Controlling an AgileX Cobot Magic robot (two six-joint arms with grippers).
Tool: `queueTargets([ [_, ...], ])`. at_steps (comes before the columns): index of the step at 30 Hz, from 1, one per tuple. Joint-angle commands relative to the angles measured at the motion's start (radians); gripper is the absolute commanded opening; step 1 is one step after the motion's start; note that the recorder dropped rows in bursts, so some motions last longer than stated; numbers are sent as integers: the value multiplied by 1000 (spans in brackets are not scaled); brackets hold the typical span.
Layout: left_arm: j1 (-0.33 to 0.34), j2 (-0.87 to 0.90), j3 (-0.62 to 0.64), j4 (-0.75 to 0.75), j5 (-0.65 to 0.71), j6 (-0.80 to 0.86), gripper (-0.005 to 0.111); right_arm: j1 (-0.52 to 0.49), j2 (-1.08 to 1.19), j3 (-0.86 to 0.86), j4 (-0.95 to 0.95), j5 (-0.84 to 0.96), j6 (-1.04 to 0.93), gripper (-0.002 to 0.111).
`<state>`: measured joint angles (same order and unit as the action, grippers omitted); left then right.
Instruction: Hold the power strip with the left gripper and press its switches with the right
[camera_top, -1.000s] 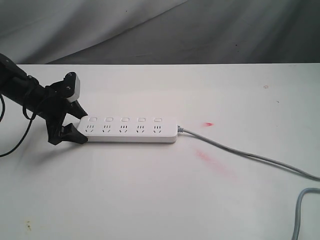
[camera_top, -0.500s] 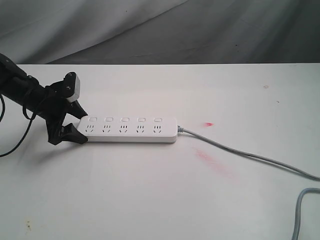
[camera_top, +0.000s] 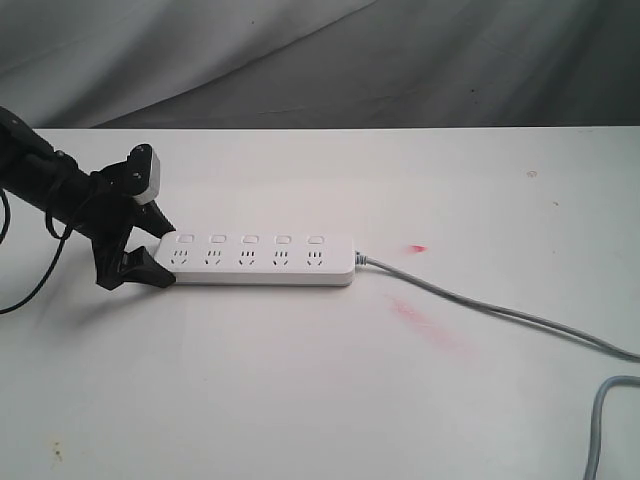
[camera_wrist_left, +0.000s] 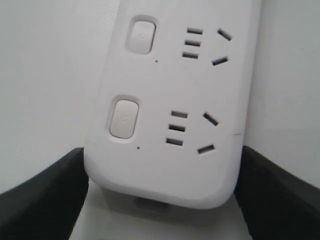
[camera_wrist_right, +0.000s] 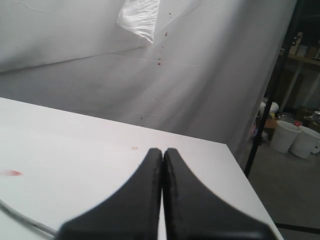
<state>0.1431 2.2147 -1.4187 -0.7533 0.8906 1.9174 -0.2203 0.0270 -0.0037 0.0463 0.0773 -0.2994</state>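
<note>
Left end effector (camera_top: 163, 254): mine, clamped across the power strip (camera_top: 262, 260) at its end.
Right end effector (camera_wrist_right: 163, 151): my fingers pressed together, above the counter (camera_top: 300, 390).

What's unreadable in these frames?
- Right gripper: outside the exterior view; the right wrist view shows only its shut fingers, so its place relative to the power strip is unknown.
- Cord: cut off by the exterior view's right edge; plug unseen.
- Switches: on or off unreadable; too small in the exterior view, only two within the left wrist view.
</note>
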Motion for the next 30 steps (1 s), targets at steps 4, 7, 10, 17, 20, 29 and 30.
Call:
queueTargets([
  [4,-2,-2,-5,-5,0,1,57,-7,-3,4,5,1,1,0],
  [7,-2,-2,-5,-34,7,1,57,-7,-3,4,5,1,1,0],
  [10,-2,-2,-5,-47,7,-4,57,-7,-3,4,5,1,1,0],
  [17,-2,-2,-5,-57,4,-3,57,-7,-3,4,5,1,1,0],
  [20,-2,-2,-5,-94,31,-3,57,-7,-3,4,5,1,1,0],
  [29,-2,-2,-5,-135,53,-18,85,-7,-3,4,5,1,1,0],
  [30,-2,-2,-5,-135,53,-13,89,-7,-3,4,5,1,1,0],
])
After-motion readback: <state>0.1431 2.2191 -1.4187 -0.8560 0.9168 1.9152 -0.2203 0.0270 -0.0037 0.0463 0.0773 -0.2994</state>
